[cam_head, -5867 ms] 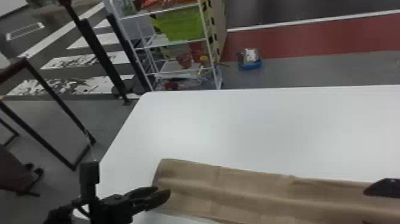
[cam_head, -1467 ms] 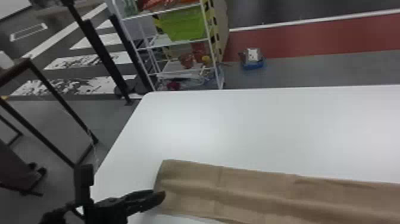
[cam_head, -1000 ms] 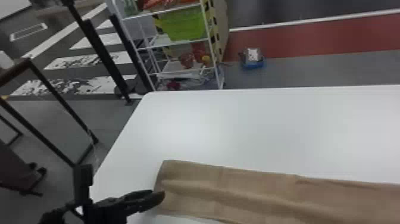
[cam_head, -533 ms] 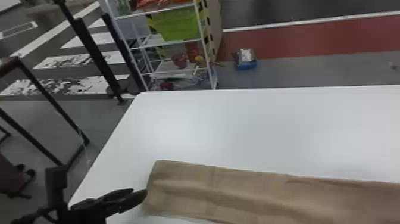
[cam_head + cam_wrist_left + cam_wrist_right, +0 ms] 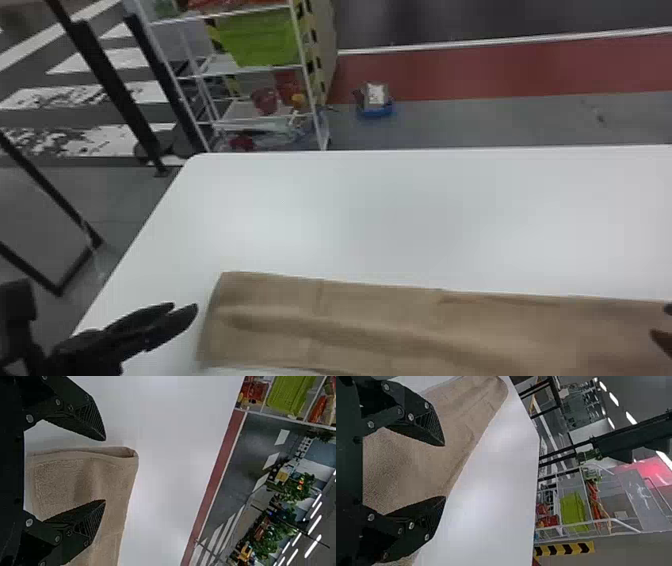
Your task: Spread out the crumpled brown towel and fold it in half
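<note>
Brown towel (image 5: 350,325): lay as a long, lightly creased strip, table's (image 5: 400,225) near side, inside left edge
Left gripper (image 5: 105,470): fingers apart, empty; had drawn back off towel's left end
Right gripper (image 5: 444,471): had re-entered head view, spread, empty
Status: spreading looked done, fold possibly made

The brown towel (image 5: 380,325) lies on the white table (image 5: 400,210) as a long flat strip, running across the near part of the head view and on past its right edge. A lengthwise ripple and faint cross creases mark its plain cloth. Its left end is squared off. In the left wrist view, the cloth shows doubled layers, with a small open fold at one corner.
</note>
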